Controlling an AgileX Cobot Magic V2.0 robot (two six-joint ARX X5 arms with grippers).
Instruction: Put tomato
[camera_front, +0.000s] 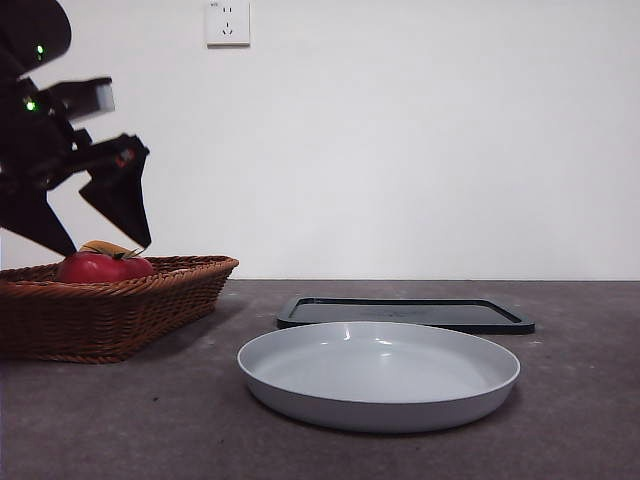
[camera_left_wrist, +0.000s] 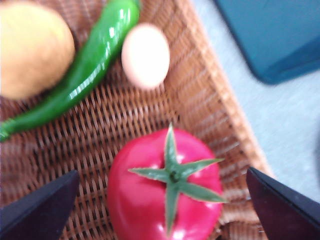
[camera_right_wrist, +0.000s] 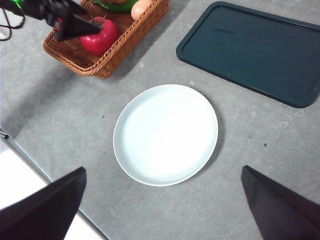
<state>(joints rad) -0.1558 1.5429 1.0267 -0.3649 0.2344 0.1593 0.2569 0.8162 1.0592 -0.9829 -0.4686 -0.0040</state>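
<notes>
Fingers of the left gripper (camera_left_wrist: 160, 210) are spread wide and empty, poised straight above the tomato (camera_left_wrist: 165, 192), which is seen stem-up between them in the basket (camera_front: 120, 305) at the front view's lower left, while the right gripper (camera_right_wrist: 165, 210), also spread, is held off to the side of the plate (camera_right_wrist: 165, 134).

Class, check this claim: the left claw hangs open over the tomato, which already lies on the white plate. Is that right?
Not quite. The left claw does hang open over the tomato, but the left wrist view shows it lying in the basket, not on the plate.
</notes>
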